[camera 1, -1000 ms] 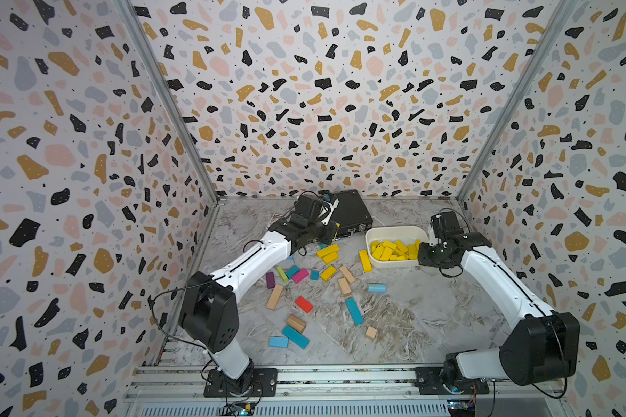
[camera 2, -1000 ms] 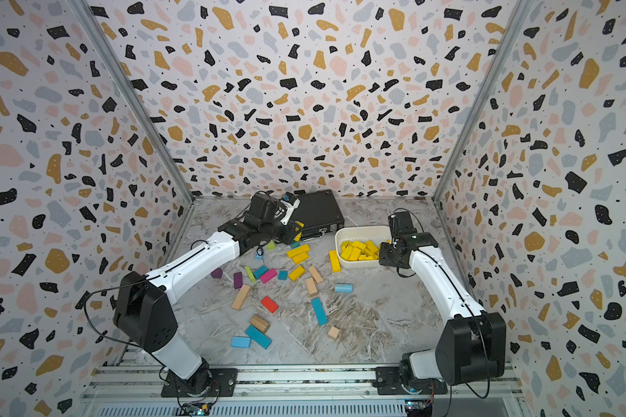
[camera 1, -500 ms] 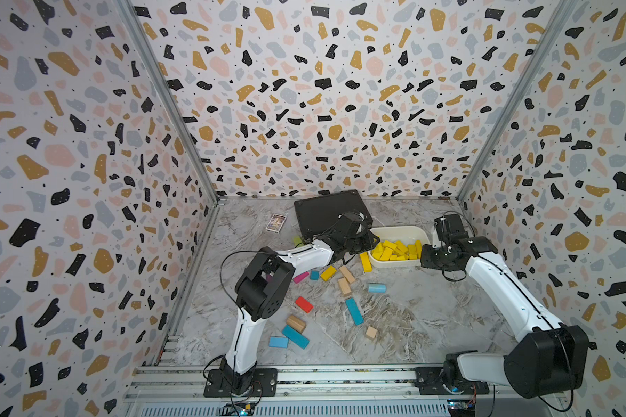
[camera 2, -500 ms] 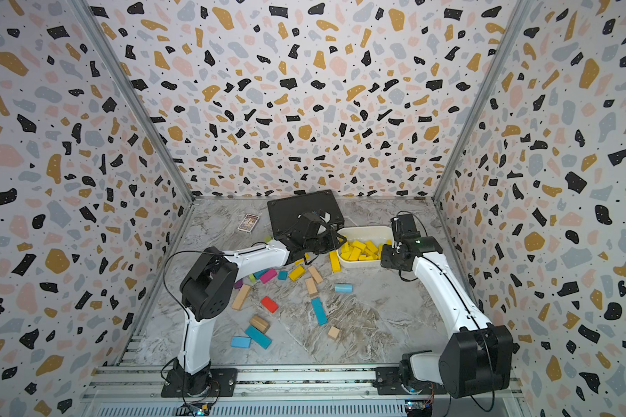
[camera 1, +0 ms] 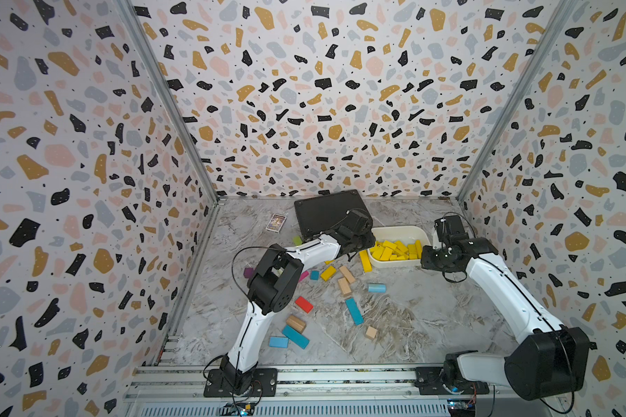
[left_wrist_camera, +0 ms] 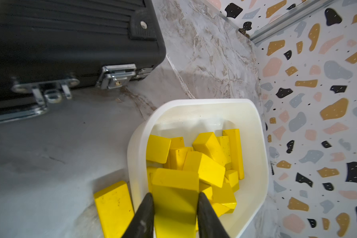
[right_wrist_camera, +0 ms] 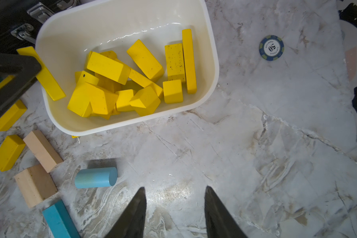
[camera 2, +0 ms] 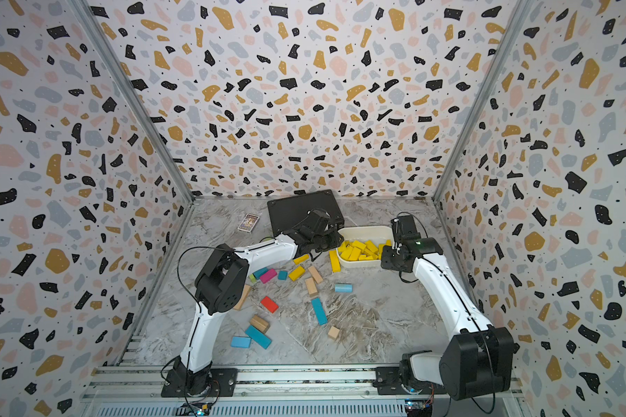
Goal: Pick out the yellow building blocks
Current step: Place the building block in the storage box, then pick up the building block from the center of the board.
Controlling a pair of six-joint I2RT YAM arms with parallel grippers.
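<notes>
Left end effector [left_wrist_camera: 174, 195] pinches a flat, glossy yellow slab [left_wrist_camera: 175, 179] over the rim of the white plastic tub [left_wrist_camera: 194, 109], which holds a heap of chunky yellow building blocks [right_wrist_camera: 144, 59]. Right end effector [right_wrist_camera: 174, 206] gapes empty above the marbled bench [right_wrist_camera: 256, 144].

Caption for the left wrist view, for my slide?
Left gripper holding a yellow block over the white bin of yellow blocks; a stray yellow block lies beside it.
</notes>
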